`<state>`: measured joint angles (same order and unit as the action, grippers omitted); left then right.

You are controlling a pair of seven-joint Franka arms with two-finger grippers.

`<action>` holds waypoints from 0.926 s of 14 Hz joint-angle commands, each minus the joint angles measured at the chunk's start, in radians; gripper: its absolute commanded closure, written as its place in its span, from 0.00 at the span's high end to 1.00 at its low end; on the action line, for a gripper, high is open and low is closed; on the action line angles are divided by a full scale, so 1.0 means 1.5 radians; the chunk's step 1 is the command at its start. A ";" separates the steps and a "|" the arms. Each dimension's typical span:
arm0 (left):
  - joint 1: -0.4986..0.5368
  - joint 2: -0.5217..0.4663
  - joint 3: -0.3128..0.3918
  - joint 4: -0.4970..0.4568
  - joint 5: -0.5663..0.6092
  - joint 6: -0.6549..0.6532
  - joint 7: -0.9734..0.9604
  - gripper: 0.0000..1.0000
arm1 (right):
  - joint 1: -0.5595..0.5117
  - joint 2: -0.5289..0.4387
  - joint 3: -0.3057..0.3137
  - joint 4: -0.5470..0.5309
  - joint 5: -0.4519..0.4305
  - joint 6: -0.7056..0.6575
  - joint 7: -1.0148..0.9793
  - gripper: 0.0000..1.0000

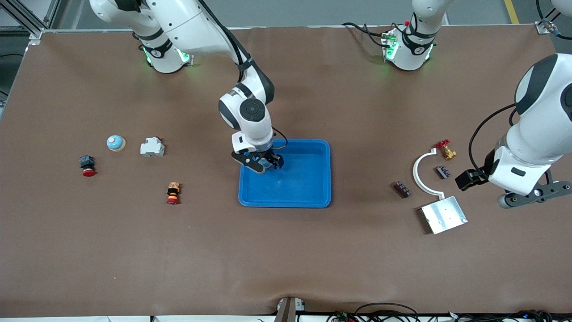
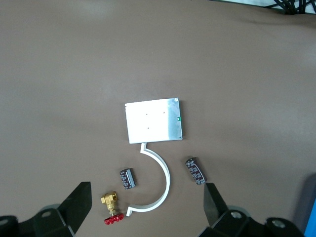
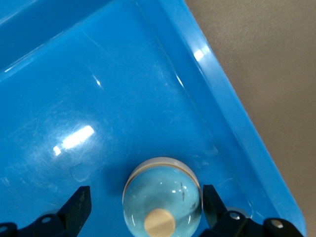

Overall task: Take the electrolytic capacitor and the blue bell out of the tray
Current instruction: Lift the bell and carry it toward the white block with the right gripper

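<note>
Start with the big brown desk (image 1: pixel 286 250). In the middle of it lies the blue tray (image 1: pixel 308 197). This is the tray you have to clear out.

Your right claw (image 1: pixel 261 164) is down inside the tray, in the corner toward the right arm's end. It is released, with one finger (image 3: pixel 79 207) on each side of the blue bell (image 3: pixel 163 197). The bell sits on the tray floor close to the rim, and nothing is squeezing it yet.

Your left claw (image 2: pixel 146 190) is released too and holds nothing. It hangs over the silver plate (image 1: pixel 444 214) at the left arm's end of the desk, and that arm waits.

No capacitor shows in the tray. Two small dark parts (image 1: pixel 402 189) lie on the desk near the plate, and one of them may be the capacitor, but you cannot be sure. A second bell (image 1: pixel 115 142) sits on the desk toward the right arm's end.

So the job looks about half done. What is left is the bell: clench on it, lift it over the rim and set it on the desk.
</note>
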<state>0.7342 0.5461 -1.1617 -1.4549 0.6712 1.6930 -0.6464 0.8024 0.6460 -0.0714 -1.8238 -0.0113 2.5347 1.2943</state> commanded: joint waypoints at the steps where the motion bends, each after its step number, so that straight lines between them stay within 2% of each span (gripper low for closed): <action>1: 0.004 -0.011 -0.018 0.007 -0.007 -0.016 0.013 1.00 | 0.000 0.015 0.000 0.017 -0.025 -0.001 0.022 0.87; 3: 0.004 -0.011 -0.023 0.007 -0.006 -0.017 0.013 1.00 | -0.001 0.015 0.000 0.017 -0.037 -0.002 0.022 0.46; 5: 0.004 -0.026 -0.023 0.007 -0.006 -0.017 0.013 1.00 | 0.000 0.015 0.000 0.017 -0.037 -0.004 0.022 0.00; 8: 0.002 -0.035 -0.023 0.007 -0.011 -0.016 0.014 1.00 | -0.003 0.008 0.001 0.027 -0.027 -0.015 0.017 0.00; 10: -0.015 -0.039 -0.013 0.007 -0.048 -0.015 0.010 1.00 | -0.023 0.003 0.003 0.045 -0.027 -0.046 0.005 0.00; 11: -0.048 -0.054 0.017 0.014 -0.062 -0.015 0.009 1.00 | -0.031 0.001 0.004 0.068 -0.026 -0.093 -0.015 0.00; 13: -0.143 -0.127 0.155 0.014 -0.150 -0.013 0.017 1.00 | -0.054 -0.022 0.006 0.102 -0.023 -0.181 -0.066 0.00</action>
<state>0.6391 0.4788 -1.0989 -1.4376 0.5564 1.6905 -0.6464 0.7687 0.6526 -0.0776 -1.7188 -0.0382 2.3719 1.2577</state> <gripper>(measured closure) 0.000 0.330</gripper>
